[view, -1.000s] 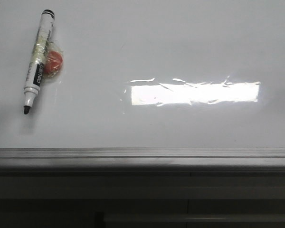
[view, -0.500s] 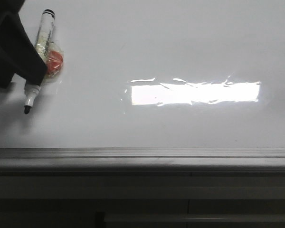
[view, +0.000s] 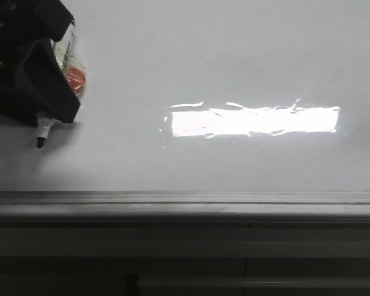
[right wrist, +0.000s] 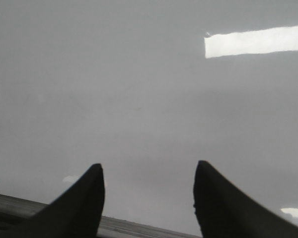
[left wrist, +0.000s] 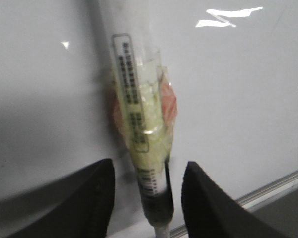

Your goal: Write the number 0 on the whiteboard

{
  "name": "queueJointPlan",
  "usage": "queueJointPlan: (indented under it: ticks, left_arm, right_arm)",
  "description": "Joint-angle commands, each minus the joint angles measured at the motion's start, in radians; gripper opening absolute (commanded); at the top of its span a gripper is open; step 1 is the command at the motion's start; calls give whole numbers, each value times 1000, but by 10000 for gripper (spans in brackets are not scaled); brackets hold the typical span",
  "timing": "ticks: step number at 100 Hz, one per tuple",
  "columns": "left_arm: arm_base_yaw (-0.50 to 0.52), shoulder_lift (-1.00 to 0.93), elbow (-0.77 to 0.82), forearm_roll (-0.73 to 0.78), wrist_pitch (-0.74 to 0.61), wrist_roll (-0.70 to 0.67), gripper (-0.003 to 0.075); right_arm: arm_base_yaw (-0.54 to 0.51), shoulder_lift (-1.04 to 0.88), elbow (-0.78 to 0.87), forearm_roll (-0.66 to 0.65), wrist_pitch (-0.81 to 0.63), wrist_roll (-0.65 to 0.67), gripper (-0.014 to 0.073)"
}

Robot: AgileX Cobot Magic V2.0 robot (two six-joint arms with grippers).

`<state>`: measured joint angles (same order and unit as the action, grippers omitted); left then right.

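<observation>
left gripper [view: 46, 92]: barely in the front view a second ago, then entering at the upper left edge, now lower and further right in that corner.
marker [view: 44, 126]: barrel fully visible earlier, now mostly covered; only the tip end pokes out below.
red object [view: 77, 79]: fully seen before, now partly hidden.

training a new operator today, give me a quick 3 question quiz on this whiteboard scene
1. True or false: a 0 is already drawn on the whiteboard.
2. Which hand has the marker between its fingers? A) left hand B) right hand
3. Fill in: the right hand's fingers are ____ with only bare board between them.

Key:
1. False, no ink shows, only a bright glare.
2. A; its fingers sit either side, not closed on it.
3. open
</observation>
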<state>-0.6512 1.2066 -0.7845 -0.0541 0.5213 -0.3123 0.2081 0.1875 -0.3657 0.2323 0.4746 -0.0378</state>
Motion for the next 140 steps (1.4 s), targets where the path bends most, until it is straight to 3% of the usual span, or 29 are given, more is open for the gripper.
queueJointPlan:
  ticks: [1, 17, 35, 47, 54, 59, 65, 70, 82, 97, 115, 140]
  left_arm:
    - [-3, 12, -16, 27, -34, -9, 194]
    - [-3, 12, -16, 33, -33, -9, -16]
    - [-28, -30, -16, 19, -27, 22, -19]
    - [-109, -97, -16, 7, -6, 133, -19]
    - [-209, -146, -19, 5, 20, 244, -19]
    - [-251, -161, -22, 5, 30, 312, -19]
    - [-331, -177, -29, 9, 44, 416, -19]
    - [-384, -182, -30, 17, 46, 483, -20]
    - [-521, -180, -30, 94, 65, 619, -20]
    - [-641, -180, -30, 247, 66, 622, -20]
    - [-659, -180, -30, 267, 66, 622, -20]
    - [-659, -180, -30, 282, 91, 622, -20]
  right_arm:
    - [4, 20, -36, -5, -55, -10, 350]
    - [4, 20, -36, 2, -40, -10, 350]
    - [4, 20, -36, 97, 54, -21, 350]
    - [4, 20, -46, 320, 131, -313, 350]
    - [4, 36, -69, 540, 196, -614, 350]
    - [4, 55, -87, 653, 237, -756, 350]
    - [27, 87, -112, 773, 273, -880, 350]
    - [58, 109, -128, 819, 264, -901, 350]
    - [142, 171, -189, 777, 289, -960, 350]
    - [301, 259, -262, 625, 299, -968, 350]
    - [516, 422, -346, 466, 270, -968, 350]
    - [610, 589, -381, 558, 51, -966, 350]
